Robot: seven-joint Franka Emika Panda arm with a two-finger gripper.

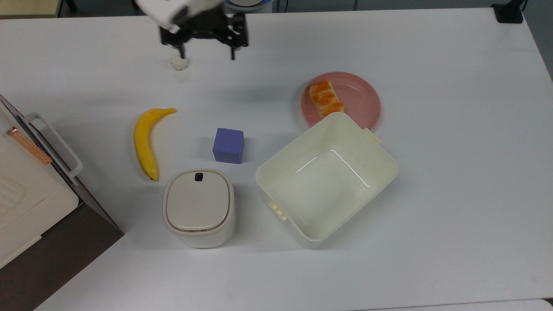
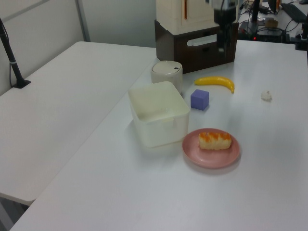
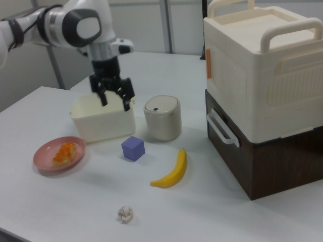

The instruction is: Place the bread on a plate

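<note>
white tabletop (image 1: 453, 181) carries everything, and going across the top view from its left: a cream box on a dark brown base (image 1: 26, 207) sits at the table's edge, with a banana (image 1: 144, 140) lying just beside it toward the middle. above the banana a small white lumpy ball (image 1: 179, 62) rests near the far edge, and the gripper (image 1: 206, 51) hangs over that spot, its two black fingers spread wide with nothing between them; one fingertip (image 1: 182, 52) overlaps the ball as the top view shows it, though contact cannot be told. below, a rounded cream lidded container (image 1: 198, 208) stands near the front, and a purple cube (image 1: 228, 145) sits between it and the banana's level. further right comes the big cream square tub (image 1: 326, 179), open at the top. the pink plate (image 1: 360, 97) is behind it, partly hidden by the tub's rim, and the bread (image 1: 326, 98) lies flat on the plate's left part, well apart from the gripper.
</note>
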